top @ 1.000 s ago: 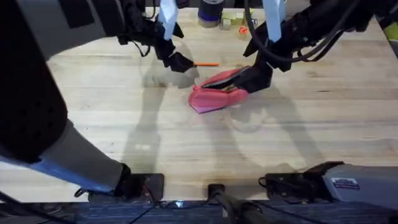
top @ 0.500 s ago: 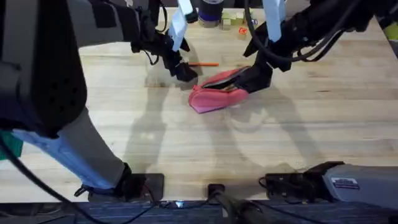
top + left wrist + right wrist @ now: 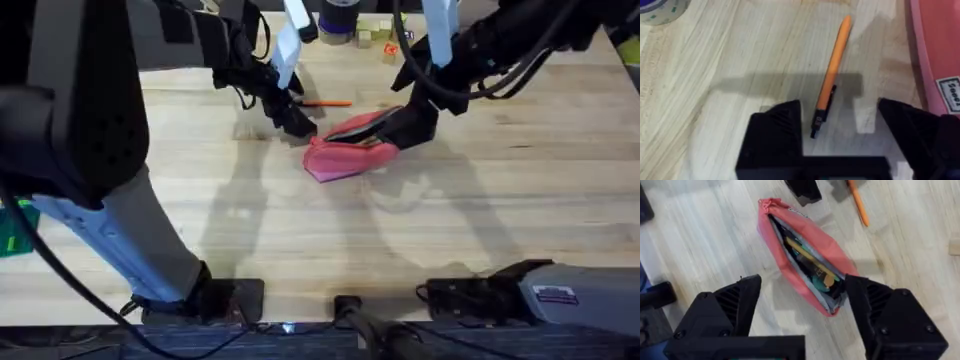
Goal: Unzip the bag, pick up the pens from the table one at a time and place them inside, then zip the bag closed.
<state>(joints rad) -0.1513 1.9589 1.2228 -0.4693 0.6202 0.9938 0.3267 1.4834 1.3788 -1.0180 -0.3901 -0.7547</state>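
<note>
Left wrist view shows the left gripper [image 3: 840,125] spread wide and holding nothing, its two black fingers [image 3: 782,125] straddling the black clip end of the orange pen [image 3: 832,70], which lies flat on the table [image 3: 730,60]. Just beside that pen runs the pink edge of the bag [image 3: 935,55], bearing a small white label whose print is too blurred to read. The base of a cylindrical container shows at the far corner of this view. Overhead, the left gripper [image 3: 295,122] hangs over the near end of the orange pen [image 3: 330,102], close to the bag [image 3: 345,152] at mid-table. The right gripper [image 3: 405,125] is at the bag's right end; in the right wrist view its fingers [image 3: 740,305] stand apart on either side of the bag [image 3: 805,260], and whether they touch the fabric I cannot tell. The bag is unzipped, its mouth gaping, with dark and yellowish items visible inside. At the table's far edge stand a dark cylindrical container [image 3: 340,20] and some small blocks [image 3: 375,33], well apart from the bag.
</note>
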